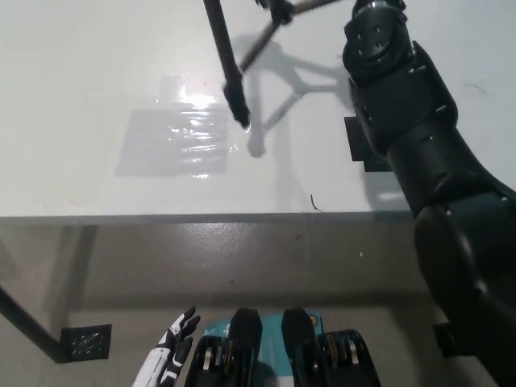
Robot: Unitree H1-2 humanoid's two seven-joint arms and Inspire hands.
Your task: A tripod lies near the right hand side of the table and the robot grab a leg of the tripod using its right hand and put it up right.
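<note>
White desk (97, 72) fills the upper half of the head view; front edge runs across the middle, grey floor (242, 258) below it.

Black right arm (419, 161) comes up from bottom right, reaches over the desk's right side and runs out of the top edge. Right robot hand itself is cut off by the top of the frame, so can't tell if its fingers are wide, narrow or holding anything.

Tripod (230, 72) sits at top centre, just left of the arm's upper end. One leg slants down with its foot (241, 117) on or just above the desk; contact is hard to judge. A second leg (262, 44) angles up to a joint near the top edge. Head and rest of the tripod are out of frame. Leg shadows fall on the desk to the right.

Glossy clear patch (181, 137) on the desk just left of the foot. Dark square patch (359, 145) partly hidden behind the arm.

White left robot hand (173, 351) rests low at bottom left, below the desk, fingers spread, holding nothing.

No readable writing or labels.
</note>
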